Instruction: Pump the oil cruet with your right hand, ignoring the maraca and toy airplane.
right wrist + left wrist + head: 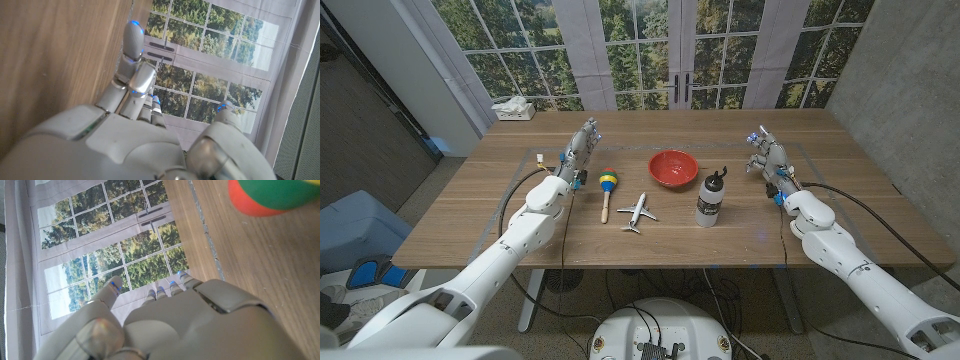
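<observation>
nothing of the pumping is done yet: the oil cruet point(711, 198) stands untouched on the worktop point(470, 225), just beside the red bowl point(673, 168); the right hand point(767, 158), fingers spread and empty, waits well apart from the cruet.

No readable text, label, brand, number or sign is showing anywhere. The oil cruet point(711, 199) is carrying a dark label band, but its print is appearing too small and blurred to read.
</observation>
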Available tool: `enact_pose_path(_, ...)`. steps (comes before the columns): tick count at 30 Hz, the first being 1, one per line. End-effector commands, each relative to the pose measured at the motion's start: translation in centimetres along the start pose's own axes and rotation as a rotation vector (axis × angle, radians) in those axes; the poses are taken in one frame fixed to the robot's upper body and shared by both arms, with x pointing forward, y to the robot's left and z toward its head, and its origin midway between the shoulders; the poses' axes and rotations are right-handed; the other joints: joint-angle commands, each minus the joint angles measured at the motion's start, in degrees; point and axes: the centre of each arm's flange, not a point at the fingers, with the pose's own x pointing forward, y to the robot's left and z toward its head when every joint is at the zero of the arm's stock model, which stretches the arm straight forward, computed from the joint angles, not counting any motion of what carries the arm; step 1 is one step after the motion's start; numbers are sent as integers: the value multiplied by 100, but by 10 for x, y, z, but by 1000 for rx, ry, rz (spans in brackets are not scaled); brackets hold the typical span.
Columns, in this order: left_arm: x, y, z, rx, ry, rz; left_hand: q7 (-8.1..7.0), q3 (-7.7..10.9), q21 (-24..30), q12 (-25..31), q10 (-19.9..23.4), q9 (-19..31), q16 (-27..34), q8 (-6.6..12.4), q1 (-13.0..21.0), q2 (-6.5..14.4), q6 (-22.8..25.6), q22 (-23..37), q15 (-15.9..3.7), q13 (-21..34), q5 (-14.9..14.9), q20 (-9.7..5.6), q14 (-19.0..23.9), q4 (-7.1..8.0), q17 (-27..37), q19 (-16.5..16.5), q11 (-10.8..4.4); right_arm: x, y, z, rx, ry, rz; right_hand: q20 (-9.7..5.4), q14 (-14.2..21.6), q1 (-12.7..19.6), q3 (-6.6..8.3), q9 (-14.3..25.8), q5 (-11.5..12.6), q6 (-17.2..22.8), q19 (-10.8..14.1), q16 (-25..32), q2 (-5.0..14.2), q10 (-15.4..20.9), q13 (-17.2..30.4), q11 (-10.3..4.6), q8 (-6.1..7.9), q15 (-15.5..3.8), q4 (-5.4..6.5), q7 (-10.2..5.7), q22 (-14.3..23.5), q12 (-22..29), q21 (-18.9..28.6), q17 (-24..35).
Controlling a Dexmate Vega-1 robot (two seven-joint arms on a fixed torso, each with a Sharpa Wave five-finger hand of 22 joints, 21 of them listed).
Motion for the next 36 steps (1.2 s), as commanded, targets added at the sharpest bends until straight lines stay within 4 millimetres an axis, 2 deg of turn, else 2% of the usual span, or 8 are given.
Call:
enact_pose_path(1,-4,3,1,-1,-4,3,-1,2,-7,3,-173,25,-5,14,66,258,-11,16,-518,14,34,-499,-520,-50,-8,-28,3,-21,3,-1,-4,5,-27,-12,-45,25,9,0,41,110,12,49,-50,104,-1,-11,13,-8,28,-9,3,46,-14,12)
enact_pose_path(7,-6,4,0,-2,-3,4,-11,-15,-8,5,-170,24,-6,18,69,215,-3,14,-529,13,22,-512,-519,-90,-12,-26,-12,-32,4,-1,0,7,-38,-5,-64,25,14,-4,46,136,-11,51,-47,116,-4,-1,13,-8,33,-30,-24,46,-21,12)
enact_pose_path(14,-9,4,1,4,-8,4,-7,-24,-11,4,-179,23,-8,21,77,202,0,13,-521,12,11,-500,-527,-130,-14,-30,-8,-47,5,-1,0,8,-55,7,-66,17,22,-11,45,11,27,56,-36,156,-7,14,-42,-14,44,95,-67,55,-5,8)
enact_pose_path(24,-12,3,1,6,-9,-3,-27,-30,-13,2,-190,23,-9,19,84,201,-9,12,-540,12,3,-506,-534,-165,-14,-32,-31,-67,8,1,-18,6,-70,-23,-16,22,37,-16,44,63,73,76,-14,306,-11,56,-23,-22,50,153,-91,102,28,10)
enact_pose_path(32,-14,3,2,7,-9,-8,-38,-39,-13,3,-191,23,-8,19,86,195,-11,12,-547,12,-3,-510,-536,-191,-14,-32,-41,-82,11,0,-11,-5,-94,-43,25,43,50,-17,45,62,38,92,-12,271,-13,61,-27,-22,41,153,-89,78,37,15)
enact_pose_path(36,-16,2,2,9,-15,-10,-45,-45,-10,4,-191,23,-3,21,87,191,-9,12,-554,12,-7,-508,-525,-205,-15,-23,-44,-92,11,-1,-1,-22,-114,-51,75,49,59,-16,43,252,87,96,-9,392,-15,125,38,-24,41,186,-235,111,-8,10)
